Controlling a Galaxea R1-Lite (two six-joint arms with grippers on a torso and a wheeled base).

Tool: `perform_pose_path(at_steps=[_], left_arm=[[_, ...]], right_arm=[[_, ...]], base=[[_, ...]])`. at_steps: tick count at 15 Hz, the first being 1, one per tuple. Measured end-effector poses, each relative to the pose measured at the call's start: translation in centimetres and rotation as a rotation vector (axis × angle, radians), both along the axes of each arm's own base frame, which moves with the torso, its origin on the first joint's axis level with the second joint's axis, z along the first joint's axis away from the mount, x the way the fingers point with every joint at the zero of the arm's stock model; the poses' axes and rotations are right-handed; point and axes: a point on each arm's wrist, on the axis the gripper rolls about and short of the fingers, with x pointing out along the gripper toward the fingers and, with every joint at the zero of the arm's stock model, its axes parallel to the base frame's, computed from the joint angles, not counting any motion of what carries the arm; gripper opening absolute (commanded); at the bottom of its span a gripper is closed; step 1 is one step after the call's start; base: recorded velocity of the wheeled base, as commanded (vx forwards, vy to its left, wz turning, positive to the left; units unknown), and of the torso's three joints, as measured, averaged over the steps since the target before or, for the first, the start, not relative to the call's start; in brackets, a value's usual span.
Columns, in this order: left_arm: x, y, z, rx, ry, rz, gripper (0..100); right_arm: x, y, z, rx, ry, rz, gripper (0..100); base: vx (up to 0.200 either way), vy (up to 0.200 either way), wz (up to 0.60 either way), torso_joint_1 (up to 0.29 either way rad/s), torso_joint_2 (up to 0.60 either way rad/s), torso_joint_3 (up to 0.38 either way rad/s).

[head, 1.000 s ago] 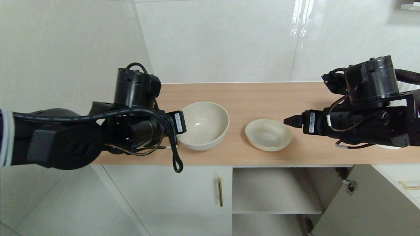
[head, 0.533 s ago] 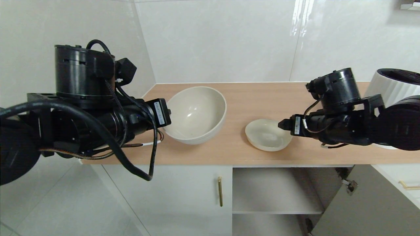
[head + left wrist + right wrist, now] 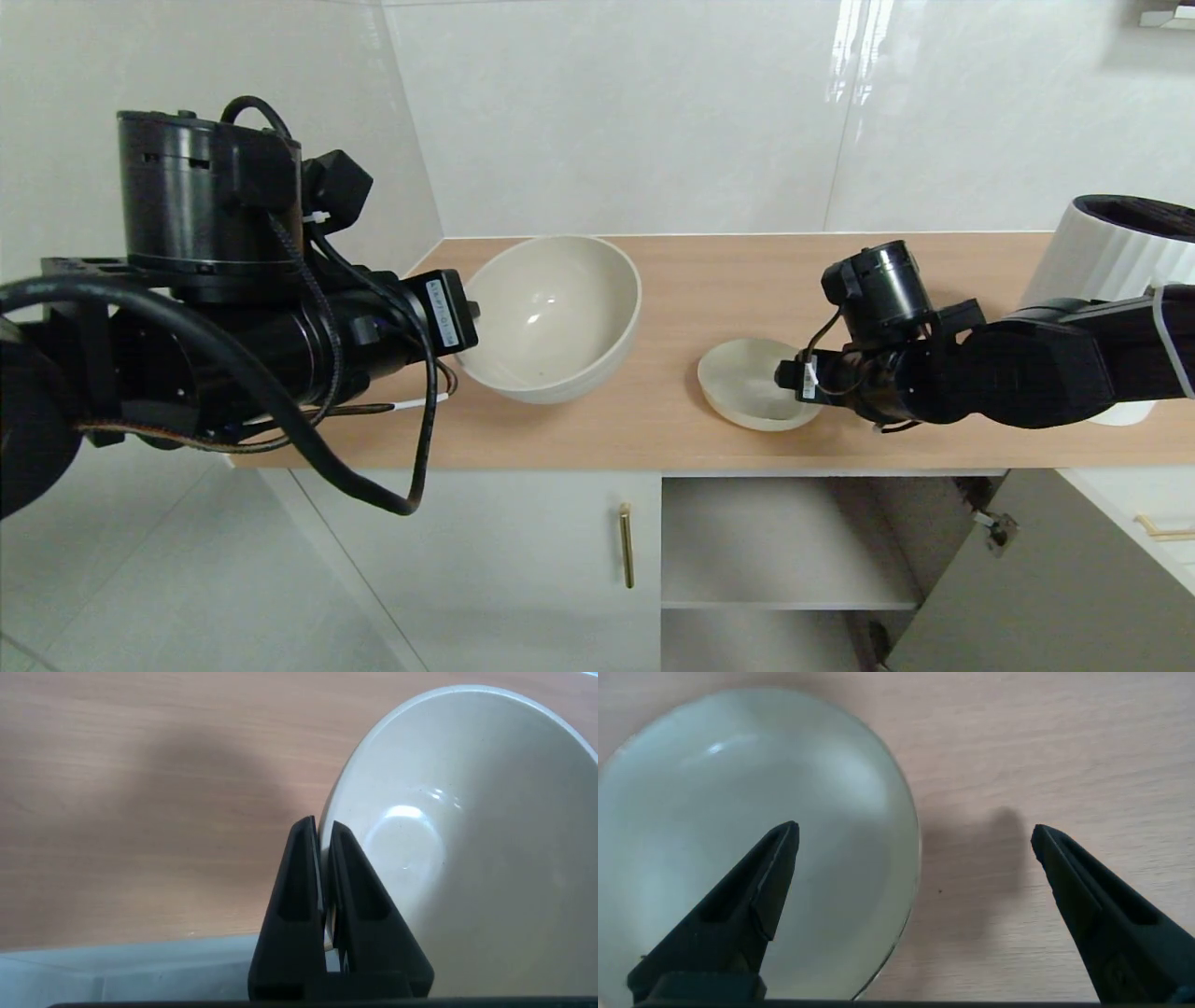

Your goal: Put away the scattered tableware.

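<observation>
A large cream bowl [image 3: 551,317] hangs tilted above the wooden counter [image 3: 691,271], its rim pinched by my left gripper [image 3: 471,313], which is shut on it. In the left wrist view the two fingers [image 3: 301,887] clamp the bowl [image 3: 467,859] at its rim. A small pale shallow dish [image 3: 756,383] rests on the counter near the front edge. My right gripper [image 3: 784,378] is open and straddles the near rim of the dish [image 3: 747,849], one finger [image 3: 738,905] over the dish and the other over bare wood.
A white ribbed container [image 3: 1111,280] stands at the counter's right end. Below the counter, a cabinet stands open with a bare shelf [image 3: 784,560], its door [image 3: 1027,579] swung out to the right. White tiled walls close off the back and left.
My left gripper lifted the cream bowl off the counter, tilting it up and to the left. My right arm dropped and moved in over the small dish's right rim.
</observation>
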Motion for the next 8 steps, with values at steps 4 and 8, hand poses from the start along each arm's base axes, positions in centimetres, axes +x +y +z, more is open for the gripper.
perform_pose_path(at_steps=[4, 8], left_arm=[[-0.03, 0.02, 0.04, -0.001, -0.001, 0.0, 0], [-0.05, 0.03, 0.02, -0.004, 0.0, 0.002, 0]], right_arm=[[0.55, -0.45, -0.36, 0.006, 0.004, -0.018, 0], [0.45, -0.59, -0.06, 0.052, 0.012, 0.011, 0]], base=[[0.0, 0.0, 0.0, 0.0, 0.0, 0.0], [0.0, 0.0, 0.0, 0.0, 0.0, 0.0]])
